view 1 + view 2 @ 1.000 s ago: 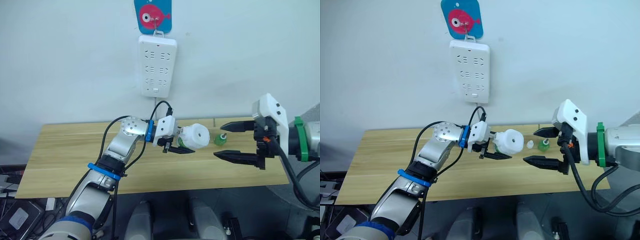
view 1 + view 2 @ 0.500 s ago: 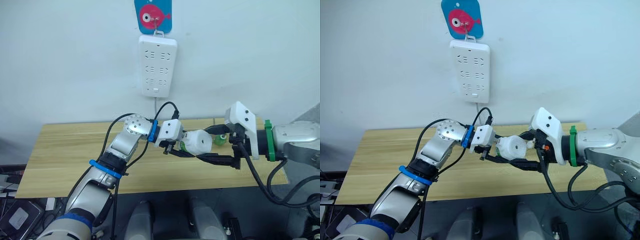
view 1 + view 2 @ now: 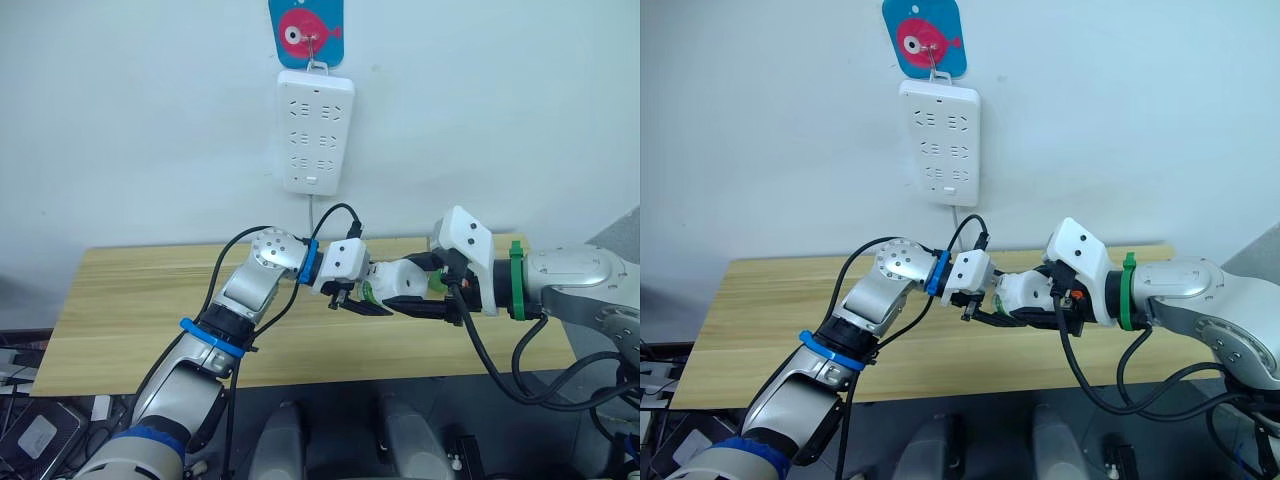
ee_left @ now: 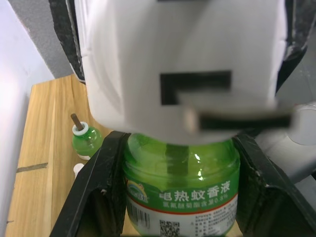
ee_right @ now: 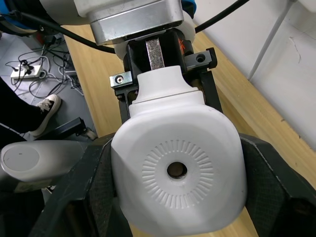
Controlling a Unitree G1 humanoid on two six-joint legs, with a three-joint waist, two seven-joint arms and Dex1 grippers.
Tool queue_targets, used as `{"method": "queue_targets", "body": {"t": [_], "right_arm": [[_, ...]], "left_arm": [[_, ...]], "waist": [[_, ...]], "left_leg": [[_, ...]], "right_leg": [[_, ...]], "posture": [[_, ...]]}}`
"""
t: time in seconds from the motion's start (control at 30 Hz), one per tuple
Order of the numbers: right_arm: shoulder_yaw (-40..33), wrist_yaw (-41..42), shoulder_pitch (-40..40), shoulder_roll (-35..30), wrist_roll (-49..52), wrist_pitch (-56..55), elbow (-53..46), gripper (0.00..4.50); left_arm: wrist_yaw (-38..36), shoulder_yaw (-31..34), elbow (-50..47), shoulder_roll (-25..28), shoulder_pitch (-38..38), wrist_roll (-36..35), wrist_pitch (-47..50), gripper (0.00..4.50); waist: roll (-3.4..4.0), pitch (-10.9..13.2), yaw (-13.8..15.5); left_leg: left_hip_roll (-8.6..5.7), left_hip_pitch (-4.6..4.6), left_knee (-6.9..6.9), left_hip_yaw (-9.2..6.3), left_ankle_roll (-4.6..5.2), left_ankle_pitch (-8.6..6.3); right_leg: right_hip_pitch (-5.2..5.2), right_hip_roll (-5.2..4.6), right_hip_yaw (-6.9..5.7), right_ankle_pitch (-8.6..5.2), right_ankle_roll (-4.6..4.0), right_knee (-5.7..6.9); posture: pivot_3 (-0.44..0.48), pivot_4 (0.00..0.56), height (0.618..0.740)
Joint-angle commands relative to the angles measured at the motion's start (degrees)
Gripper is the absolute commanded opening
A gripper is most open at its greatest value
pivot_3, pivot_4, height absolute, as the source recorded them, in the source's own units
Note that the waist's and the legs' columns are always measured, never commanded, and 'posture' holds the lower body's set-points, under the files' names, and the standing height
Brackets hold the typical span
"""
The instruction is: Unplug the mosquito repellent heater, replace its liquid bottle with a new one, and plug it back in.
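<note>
The white mosquito repellent heater [image 3: 400,281] hangs above the table [image 3: 130,300] between both arms. A green liquid bottle [image 4: 180,185] is seated in its socket. My left gripper [image 4: 180,148] is shut on that bottle. My right gripper [image 5: 175,145] is shut on the heater's body, whose round vent hole [image 5: 177,171] faces the right wrist camera. A second green bottle [image 4: 86,141] with a bare wick stands on the table behind, a small white cap [image 4: 77,169] beside it. I cannot tell which bottle is the new one.
The white power strip [image 3: 314,130] hangs on the wall above the table, under a blue fish hook, with its sockets free. The wooden table stretches left of the arms. Cables and a person's shoe [image 5: 42,106] are on the floor below.
My right gripper has moved left from open beside the table bottle and shut onto the heater. My left gripper, holding the bottle and heater, has shifted slightly right.
</note>
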Motion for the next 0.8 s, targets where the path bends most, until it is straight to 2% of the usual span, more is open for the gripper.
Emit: {"method": "queue_targets", "body": {"t": [0.03, 0.37, 0.8], "right_arm": [[-2.14, 0.03, 0.58, 0.56, 0.06, -0.17, -1.41, 3.06], [-8.45, -2.86, 3.09, 3.10, 6.25, 3.23, -1.18, 3.06], [-12.06, -8.51, 3.95, 4.65, 13.96, 5.90, -0.27, 3.06]], "left_arm": [[0.37, 0.62, -3.15, -0.86, -0.87, -1.51, 0.34, 2.29], [-1.21, 3.26, -4.53, -1.74, -0.55, -6.93, 4.36, 2.29], [-2.88, 6.49, -5.11, -0.90, -0.62, -12.72, 11.22, 2.29]], "waist": [[0.00, 0.00, 0.00], [0.00, 0.00, 0.01], [0.00, 0.00, -0.01]], "left_leg": [[0.00, 0.00, 0.00, 0.00, 0.00, 0.00], [0.00, 0.00, 0.00, -0.01, 0.00, 0.00], [0.00, 0.00, 0.00, 0.00, 0.00, 0.00]], "right_leg": [[0.00, 0.00, 0.00, 0.00, 0.00, 0.00], [0.01, 0.00, 0.00, 0.00, 0.00, 0.02], [0.00, 0.00, -0.01, 0.00, 0.00, 0.02]], "posture": [[-0.178, 0.235, 0.740], [-0.178, 0.235, 0.740], [-0.181, 0.239, 0.740]]}}
